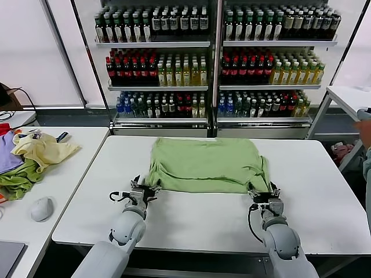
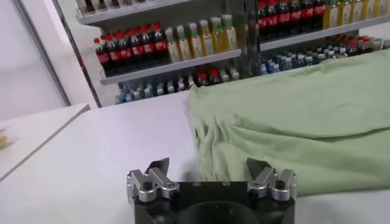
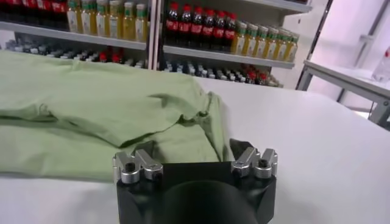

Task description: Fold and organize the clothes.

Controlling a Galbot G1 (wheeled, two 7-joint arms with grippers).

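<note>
The light green polo shirt (image 1: 206,165) lies partly folded on the white table (image 1: 191,223), with its collar, buttons and chest print hidden. My left gripper (image 1: 145,188) is open at the shirt's near left corner, low over the table. In the left wrist view the left gripper (image 2: 208,165) has the shirt's (image 2: 292,122) corner edge between its spread jaws. My right gripper (image 1: 264,191) is open at the near right corner. In the right wrist view the right gripper (image 3: 192,149) straddles the shirt's (image 3: 91,103) hem.
A side table on the left holds a pale yellow garment (image 1: 43,150), a purple one (image 1: 7,153), a darker green one (image 1: 20,179) and a grey rounded object (image 1: 42,208). Bottle shelves (image 1: 214,63) stand behind. A person's arm (image 1: 365,136) shows at the right edge.
</note>
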